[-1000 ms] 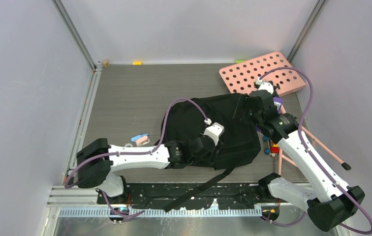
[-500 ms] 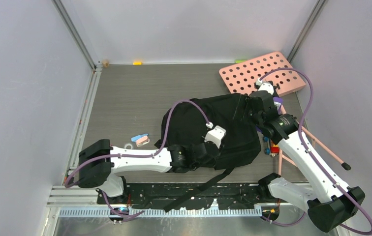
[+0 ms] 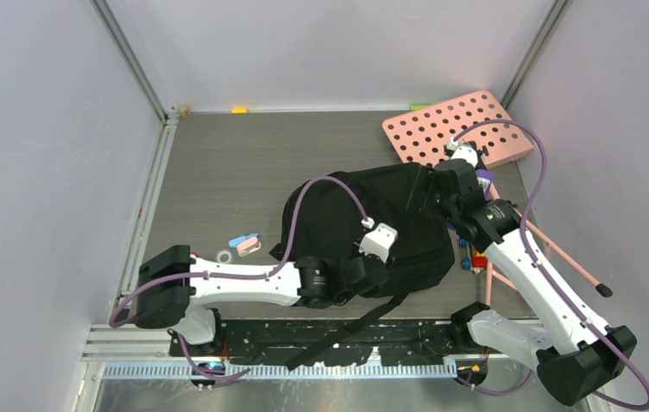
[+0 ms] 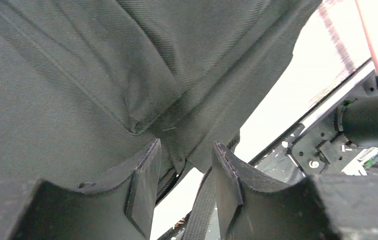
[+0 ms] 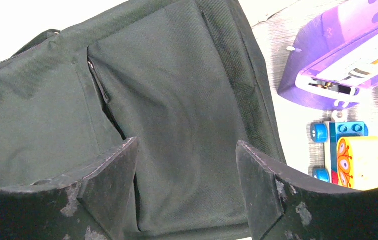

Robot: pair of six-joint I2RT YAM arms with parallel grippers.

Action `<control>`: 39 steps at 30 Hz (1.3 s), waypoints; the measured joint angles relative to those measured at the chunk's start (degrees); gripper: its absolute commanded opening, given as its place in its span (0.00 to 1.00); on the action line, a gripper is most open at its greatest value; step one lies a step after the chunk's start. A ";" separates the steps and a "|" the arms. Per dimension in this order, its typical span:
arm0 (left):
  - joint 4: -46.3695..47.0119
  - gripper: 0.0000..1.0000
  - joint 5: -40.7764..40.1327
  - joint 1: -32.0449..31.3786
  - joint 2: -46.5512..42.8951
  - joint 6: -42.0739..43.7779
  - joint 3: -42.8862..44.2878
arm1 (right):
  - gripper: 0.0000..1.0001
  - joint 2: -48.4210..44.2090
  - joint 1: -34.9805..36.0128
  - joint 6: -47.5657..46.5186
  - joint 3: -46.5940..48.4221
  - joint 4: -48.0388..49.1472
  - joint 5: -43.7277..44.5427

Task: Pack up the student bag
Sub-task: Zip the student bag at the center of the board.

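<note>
student bag (image 3: 330,227) lies slumped right under both grippers. L gripper (image 4: 187,145): jaws part-open, nothing clamped; a fabric corner of the bag sits just ahead of its tips, w/ the strap (image 4: 202,205) trailing below. R gripper (image 5: 187,145): wide open, empty, over the bag's front panel. A toy truck (image 5: 352,152) & purple case (image 5: 337,60) are just to its right.

Risks:
- L may nip only a thin fold or the strap, so the bag drags instead of opening.
- R may press the cloth flat.
- The bag may slide into the toys.

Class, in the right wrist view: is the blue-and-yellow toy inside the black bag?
No, the blue-and-yellow toy lies on the table outside the student bag, beside its edge.
</note>
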 measured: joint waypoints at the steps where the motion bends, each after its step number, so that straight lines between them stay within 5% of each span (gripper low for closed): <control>1: -0.35 0.44 -0.39 0.00 0.04 -0.24 0.07 | 0.77 -0.02 0.00 0.02 -0.07 0.02 0.00; 19: -3.78 0.33 -3.04 0.00 3.98 -0.13 2.19 | 0.78 -0.98 0.00 0.22 -1.14 0.02 -0.98; 27: -3.74 0.00 -3.39 0.42 4.98 -0.07 2.99 | 0.81 -2.23 0.00 0.15 -1.62 -0.52 -1.01; 29: -3.69 0.00 -3.41 0.44 4.98 -0.13 2.99 | 0.80 -2.23 -0.22 0.24 -2.19 -0.74 -0.74; 33: -2.97 0.00 -3.48 0.46 4.42 -0.24 2.12 | 0.59 -2.19 -1.64 0.92 -4.09 -1.77 -0.44; 39: -2.34 0.00 -3.39 0.48 3.06 -0.48 0.96 | 0.50 -0.83 -3.91 2.19 -6.25 -3.45 -0.57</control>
